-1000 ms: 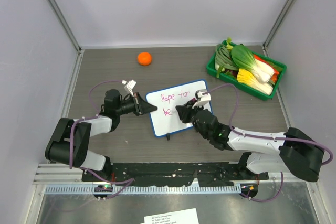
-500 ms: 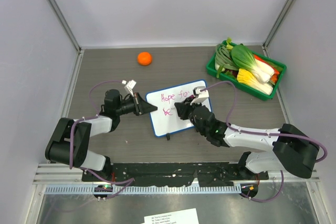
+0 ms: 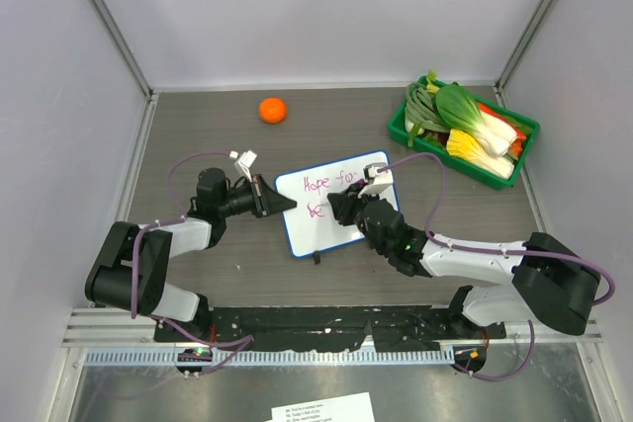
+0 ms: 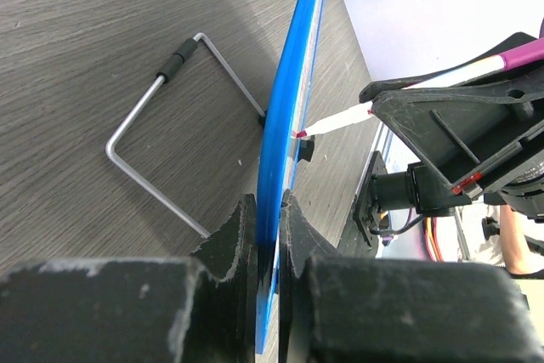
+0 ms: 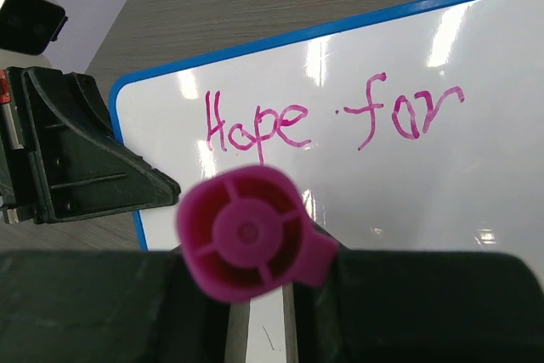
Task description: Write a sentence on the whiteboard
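Note:
The whiteboard (image 3: 336, 200), white with a blue frame, stands tilted mid-table. Pink writing (image 3: 326, 183) on it reads "Hope for", with a short start of a second line (image 3: 316, 211) below. My left gripper (image 3: 280, 203) is shut on the board's left edge; the left wrist view shows the blue frame (image 4: 289, 116) edge-on between the jaws. My right gripper (image 3: 341, 210) is shut on a pink marker (image 5: 246, 231), whose tip (image 4: 300, 134) touches the board's face. The right wrist view shows the words (image 5: 331, 118) above the marker's back end.
An orange (image 3: 272, 110) lies at the back left. A green tray (image 3: 519, 157) of vegetables stands at the back right. The board's wire stand (image 4: 183, 125) rests on the table behind it. Grey walls close in both sides.
My right gripper has shifted slightly left along the second line with the marker. The left gripper and the board have not moved.

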Robot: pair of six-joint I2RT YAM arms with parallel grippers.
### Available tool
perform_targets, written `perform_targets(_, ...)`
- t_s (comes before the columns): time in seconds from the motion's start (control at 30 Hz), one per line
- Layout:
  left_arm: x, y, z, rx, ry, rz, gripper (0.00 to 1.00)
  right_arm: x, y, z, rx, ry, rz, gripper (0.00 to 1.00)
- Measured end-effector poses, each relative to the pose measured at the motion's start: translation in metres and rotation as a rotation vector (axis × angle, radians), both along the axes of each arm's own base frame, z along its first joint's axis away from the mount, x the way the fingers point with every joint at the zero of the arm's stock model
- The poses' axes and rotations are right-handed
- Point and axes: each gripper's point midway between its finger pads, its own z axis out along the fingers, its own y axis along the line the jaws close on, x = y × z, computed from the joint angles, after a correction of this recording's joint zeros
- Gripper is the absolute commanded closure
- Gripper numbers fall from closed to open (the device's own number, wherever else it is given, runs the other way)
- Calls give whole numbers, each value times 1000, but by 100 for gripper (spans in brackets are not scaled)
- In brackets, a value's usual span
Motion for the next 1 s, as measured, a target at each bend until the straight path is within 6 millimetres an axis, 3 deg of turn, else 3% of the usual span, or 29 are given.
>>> perform_targets(0.5, 0, 0, 0, 0, 0, 0, 100, 3, -19, -2, -27, 9, -57, 99)
perform_targets(1.0, 0, 0, 0, 0, 0, -1, 100, 1, -17, 13, 17, -16, -39, 99)
